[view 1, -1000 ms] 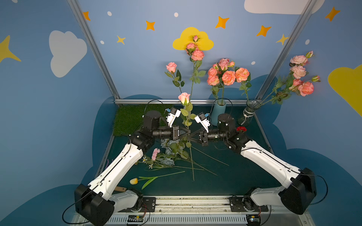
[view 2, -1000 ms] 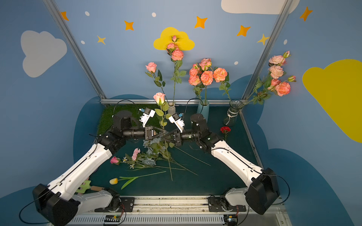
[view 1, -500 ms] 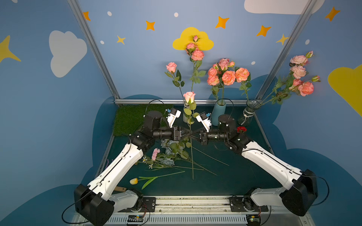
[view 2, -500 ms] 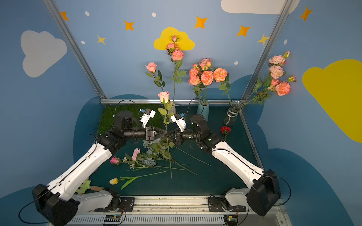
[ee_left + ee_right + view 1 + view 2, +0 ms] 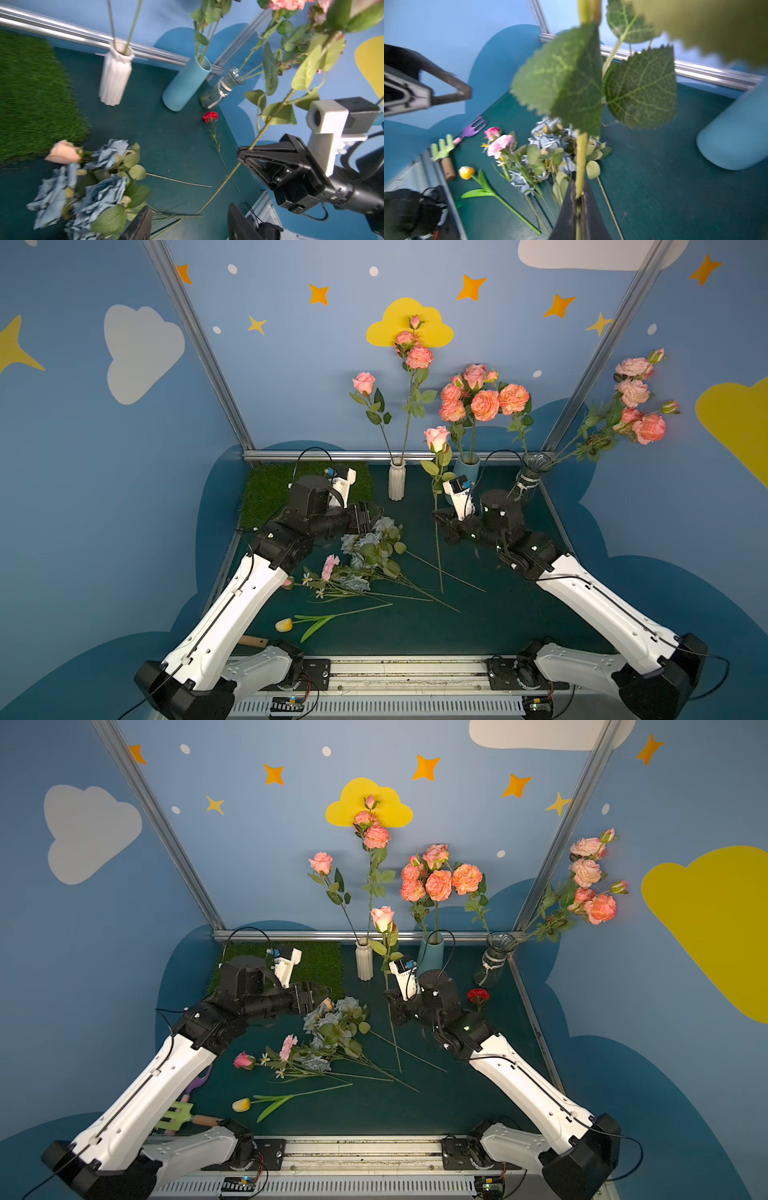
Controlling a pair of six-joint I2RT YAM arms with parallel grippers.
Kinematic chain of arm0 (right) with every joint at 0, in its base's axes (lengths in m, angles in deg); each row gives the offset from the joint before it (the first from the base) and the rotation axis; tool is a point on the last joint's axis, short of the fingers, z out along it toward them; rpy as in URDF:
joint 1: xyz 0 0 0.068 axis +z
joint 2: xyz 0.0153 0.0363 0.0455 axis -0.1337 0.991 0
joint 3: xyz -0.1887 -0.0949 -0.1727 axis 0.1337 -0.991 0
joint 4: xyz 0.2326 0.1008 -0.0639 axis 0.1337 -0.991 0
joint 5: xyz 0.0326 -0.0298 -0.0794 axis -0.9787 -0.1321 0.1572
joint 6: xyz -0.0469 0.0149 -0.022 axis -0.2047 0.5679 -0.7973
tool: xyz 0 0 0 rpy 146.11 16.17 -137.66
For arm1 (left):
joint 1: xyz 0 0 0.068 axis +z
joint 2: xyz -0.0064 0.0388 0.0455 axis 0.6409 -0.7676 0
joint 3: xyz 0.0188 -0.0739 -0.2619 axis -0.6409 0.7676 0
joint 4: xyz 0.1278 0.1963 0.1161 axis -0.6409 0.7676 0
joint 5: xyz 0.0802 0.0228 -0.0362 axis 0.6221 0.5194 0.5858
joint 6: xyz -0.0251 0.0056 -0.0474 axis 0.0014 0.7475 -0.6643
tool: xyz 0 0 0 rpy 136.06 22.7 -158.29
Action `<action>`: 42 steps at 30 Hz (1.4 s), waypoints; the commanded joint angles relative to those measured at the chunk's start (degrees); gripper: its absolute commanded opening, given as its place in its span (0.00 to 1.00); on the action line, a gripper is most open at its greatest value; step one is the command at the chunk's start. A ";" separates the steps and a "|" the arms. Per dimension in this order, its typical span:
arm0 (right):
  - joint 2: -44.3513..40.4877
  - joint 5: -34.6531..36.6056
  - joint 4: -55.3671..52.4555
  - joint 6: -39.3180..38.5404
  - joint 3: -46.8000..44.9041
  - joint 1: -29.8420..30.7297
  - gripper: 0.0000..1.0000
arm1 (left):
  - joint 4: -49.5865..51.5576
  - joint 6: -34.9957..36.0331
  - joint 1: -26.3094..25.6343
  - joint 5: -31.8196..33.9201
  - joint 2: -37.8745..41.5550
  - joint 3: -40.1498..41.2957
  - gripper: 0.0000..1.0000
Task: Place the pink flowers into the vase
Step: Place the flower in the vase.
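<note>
One pink rose (image 5: 436, 438), stem clamped in right claw (image 5: 437, 517); left claw (image 5: 187, 225) apart.

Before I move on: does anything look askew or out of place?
The pink flowers in the glass vase lean far sideways, past the corner post, while those in the white vase stand upright. Nothing looks spilled or broken.

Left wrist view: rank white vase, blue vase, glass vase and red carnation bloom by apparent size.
1. white vase and blue vase: they look about alike, so not ranked apart.
2. glass vase: clearly smaller here, though it may stand farther from this camera.
3. red carnation bloom: smallest.
</note>
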 commanded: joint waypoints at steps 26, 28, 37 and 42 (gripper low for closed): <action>0.42 22.62 20.85 -7.78 -5.79 -0.66 0.00 | 3.04 -4.16 25.11 8.66 16.64 19.27 0.59; 0.84 21.64 23.66 -8.96 -5.62 -0.66 0.00 | 2.70 -4.77 25.72 7.60 16.88 20.37 0.59; 4.58 19.13 30.67 -12.91 0.89 -1.48 0.00 | 3.06 -5.34 26.57 7.17 18.20 21.72 0.59; 7.38 15.00 32.21 -10.95 5.67 -3.79 0.00 | 5.64 -3.78 26.47 8.41 18.66 18.96 0.59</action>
